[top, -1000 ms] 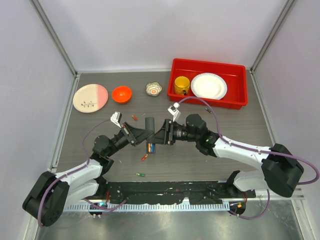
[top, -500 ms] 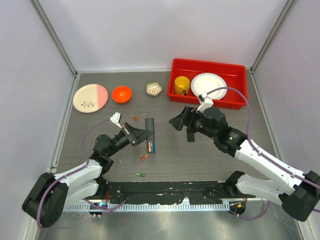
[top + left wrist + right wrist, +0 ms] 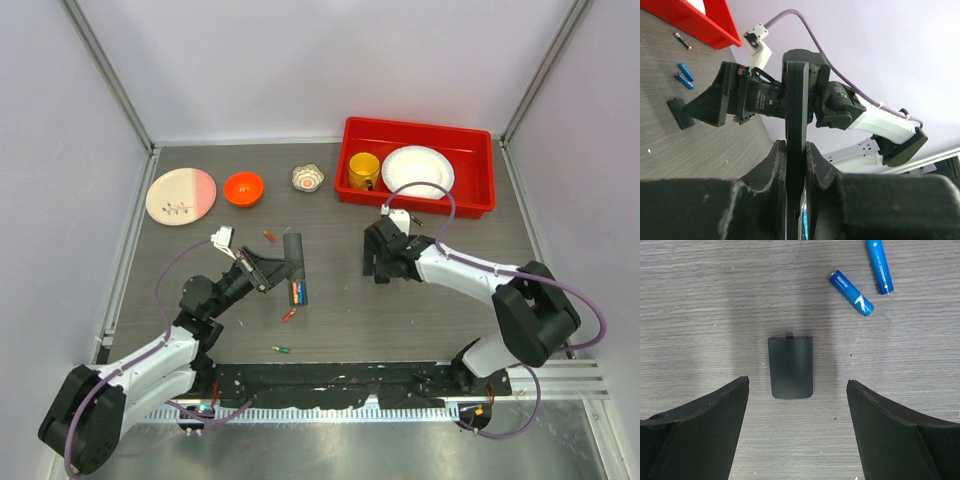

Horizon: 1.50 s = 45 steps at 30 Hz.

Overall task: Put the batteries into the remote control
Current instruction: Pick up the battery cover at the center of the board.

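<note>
My left gripper [image 3: 795, 146] is shut on the remote control [image 3: 796, 100], a slim black bar held flat; from above, the gripper [image 3: 268, 268] holds it [image 3: 294, 250] near the table's middle. Blue and orange batteries [image 3: 298, 292] sit at its near end. Loose batteries lie around it: a red one [image 3: 269, 236], an orange one [image 3: 288, 315] and a green one [image 3: 282, 349]. My right gripper [image 3: 798, 381] stands open low over a small black cover [image 3: 790, 367] lying flat on the table. Two blue batteries [image 3: 851, 286] lie just beyond it.
A red bin [image 3: 470, 208] at the back right holds a yellow mug [image 3: 363, 170] and a white plate [image 3: 417, 172]. An orange bowl [image 3: 243, 187], a pink and cream plate [image 3: 181, 195] and a small foil cup [image 3: 308, 178] stand along the back.
My right gripper has left the remote control, swung right and down to the table, and opened. The small black cover now lies on the table below it. The left gripper keeps its hold.
</note>
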Motion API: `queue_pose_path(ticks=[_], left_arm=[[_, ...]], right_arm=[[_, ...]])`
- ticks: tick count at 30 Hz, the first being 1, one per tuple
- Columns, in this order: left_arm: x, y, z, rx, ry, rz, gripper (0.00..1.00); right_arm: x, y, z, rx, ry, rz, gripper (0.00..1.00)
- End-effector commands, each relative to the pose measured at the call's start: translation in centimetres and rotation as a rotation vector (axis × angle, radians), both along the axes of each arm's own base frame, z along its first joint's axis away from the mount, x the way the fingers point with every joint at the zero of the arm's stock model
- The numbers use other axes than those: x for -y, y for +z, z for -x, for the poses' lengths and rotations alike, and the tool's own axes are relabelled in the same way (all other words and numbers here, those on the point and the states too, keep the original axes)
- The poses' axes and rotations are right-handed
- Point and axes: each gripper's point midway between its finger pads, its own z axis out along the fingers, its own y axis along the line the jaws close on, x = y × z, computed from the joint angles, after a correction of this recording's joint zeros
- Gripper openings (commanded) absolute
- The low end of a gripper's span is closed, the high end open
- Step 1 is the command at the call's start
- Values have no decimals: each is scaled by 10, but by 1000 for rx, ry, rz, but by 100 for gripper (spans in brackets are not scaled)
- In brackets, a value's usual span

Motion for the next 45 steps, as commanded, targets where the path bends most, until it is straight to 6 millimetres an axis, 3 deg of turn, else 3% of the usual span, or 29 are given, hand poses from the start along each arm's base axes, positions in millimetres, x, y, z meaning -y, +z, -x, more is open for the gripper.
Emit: queue_pose_path(ticks=[1,10,29,40,43,45], left_arm=[[-4,3,7,55,13,-5,0],[-8,0,12,64,16,-12,0],[-5,-2,10,58,5,-19,0],[-3,-4,7,44,1,-23,0],[-2,-3,4,39,7,-23,0],[-2,-5,0,30,19,-26,0]], right_arm=[[-8,6,-19,28,17,13,84],[-14,-19,-14,-41,69,17,77],[-13,-43,1,-124,124,-27,61],[-14,-48,10,-149,124,-72,39],[-14,-41,11,-138,116,-85,34],[-16,-26,9,-110,102,-114,29]])
